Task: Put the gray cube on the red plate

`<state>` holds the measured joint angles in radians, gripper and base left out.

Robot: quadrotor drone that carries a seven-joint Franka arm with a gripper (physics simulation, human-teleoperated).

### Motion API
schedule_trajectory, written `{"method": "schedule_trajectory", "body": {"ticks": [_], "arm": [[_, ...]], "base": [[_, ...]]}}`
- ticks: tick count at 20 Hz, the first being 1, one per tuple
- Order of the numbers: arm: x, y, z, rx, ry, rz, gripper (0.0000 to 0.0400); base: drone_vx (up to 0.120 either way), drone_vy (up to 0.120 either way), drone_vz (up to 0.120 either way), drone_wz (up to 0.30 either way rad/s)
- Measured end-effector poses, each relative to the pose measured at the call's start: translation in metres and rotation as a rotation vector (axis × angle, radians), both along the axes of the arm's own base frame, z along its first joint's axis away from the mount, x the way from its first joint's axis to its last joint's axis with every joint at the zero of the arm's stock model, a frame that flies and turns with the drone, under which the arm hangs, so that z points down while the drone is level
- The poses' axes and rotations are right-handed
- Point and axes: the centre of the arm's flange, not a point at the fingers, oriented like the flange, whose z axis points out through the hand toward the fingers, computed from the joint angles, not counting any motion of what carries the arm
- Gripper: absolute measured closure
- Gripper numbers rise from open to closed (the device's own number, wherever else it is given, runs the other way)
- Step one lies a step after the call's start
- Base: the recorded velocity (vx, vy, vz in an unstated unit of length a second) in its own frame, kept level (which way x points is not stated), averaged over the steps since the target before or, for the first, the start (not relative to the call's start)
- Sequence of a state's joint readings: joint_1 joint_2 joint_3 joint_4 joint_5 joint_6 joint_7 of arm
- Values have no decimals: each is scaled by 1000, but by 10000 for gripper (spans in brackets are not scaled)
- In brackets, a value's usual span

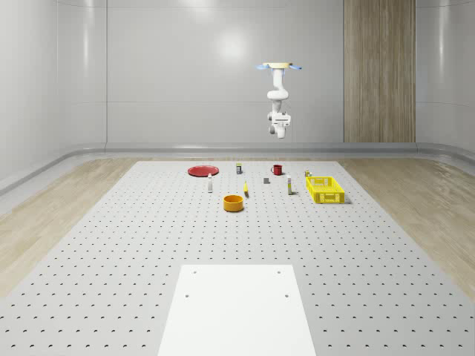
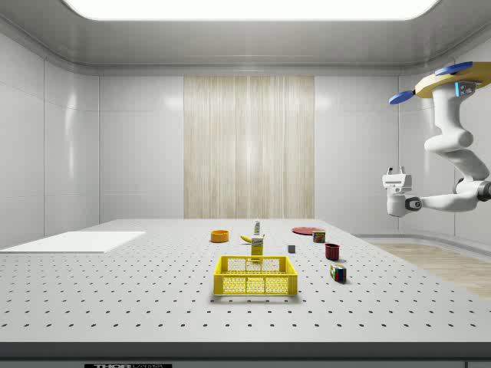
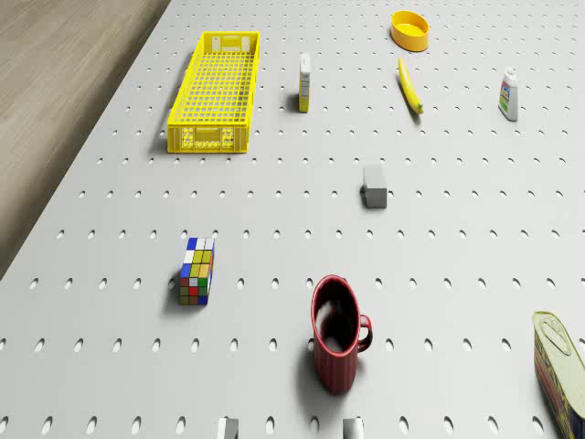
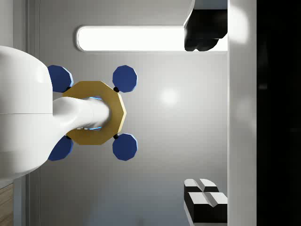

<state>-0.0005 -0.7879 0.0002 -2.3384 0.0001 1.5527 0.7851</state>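
The drone [image 1: 280, 67] hovered high above the far edge of the perforated table [image 1: 111, 245], its arm folded and the gripper [image 2: 395, 175] pointing upward, fingers spread with nothing between them. The gray cube [image 3: 375, 186] rested untouched mid-table, between the red mug [image 3: 337, 333] and the yellow basket [image 3: 216, 91]. The red plate [image 1: 201, 170] lay bare near the far edge, well apart from the cube. Approach, grasp, carry and placement all remained.

The drone view's edge cuts off the tin can [image 3: 562, 370].
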Motion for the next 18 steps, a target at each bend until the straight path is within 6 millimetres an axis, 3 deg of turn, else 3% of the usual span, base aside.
{"method": "schedule_trajectory", "body": {"ticks": [10, 18], "arm": [[-2, 0, 66, 0, -8, 0, 0], [-1, 0, 88, 0, -14, 0, 0]], "base": [[116, -120, 0, 0], [120, -120, 0, 0]]}}
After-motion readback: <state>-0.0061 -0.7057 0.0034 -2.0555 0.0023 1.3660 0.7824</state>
